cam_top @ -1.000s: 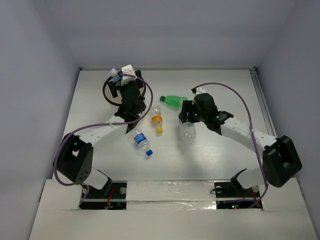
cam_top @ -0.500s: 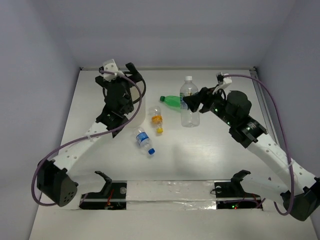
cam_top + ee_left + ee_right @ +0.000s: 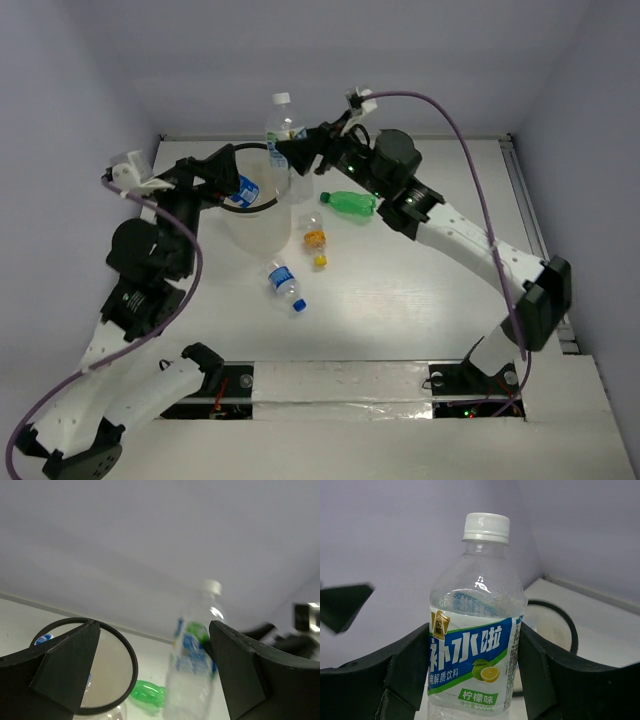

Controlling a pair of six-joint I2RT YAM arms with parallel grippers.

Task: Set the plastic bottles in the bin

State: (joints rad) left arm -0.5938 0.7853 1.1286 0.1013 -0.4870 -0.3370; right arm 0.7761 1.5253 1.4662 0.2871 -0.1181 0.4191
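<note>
White tabletop, enclosed by pale grey walls. Right gripper: clenched on a clear, white-capped bottle with a blue-and-green label, held upright between the two black fingers and raised at the right rim of the bin, not inside it. Left gripper: released, jaws spread wide and holding nothing, just left of the bin; the wrist view shows the black ring rim and the raised bottle between its fingers. Inside the bin: one blue-labelled bottle. Lying on the table: green bottle, orange-capped bottle, blue-capped bottle.
</note>
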